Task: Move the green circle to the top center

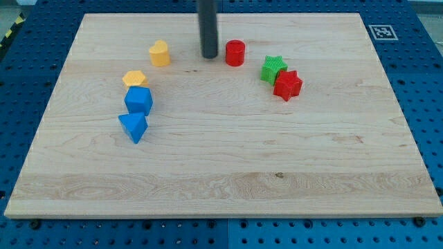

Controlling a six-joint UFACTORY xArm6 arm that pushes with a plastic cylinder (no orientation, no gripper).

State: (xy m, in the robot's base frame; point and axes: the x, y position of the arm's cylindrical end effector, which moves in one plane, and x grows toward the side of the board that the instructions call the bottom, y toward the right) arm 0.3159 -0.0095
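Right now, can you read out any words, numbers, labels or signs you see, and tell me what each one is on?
No readable words or numbers anywhere.
One sign only: a black-and-white square marker at the board's top right corner, a coded pattern, not text.
The blocks carry no labels.

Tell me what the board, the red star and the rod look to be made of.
Board: pale wood, likely glued strips, with visible grain lines and a small dark knot; matte finish. Red star: probably plastic, given its uniform saturated colour and faint sheen. Rod, down to my tip: dark, smooth, metal or plastic; cannot tell which.
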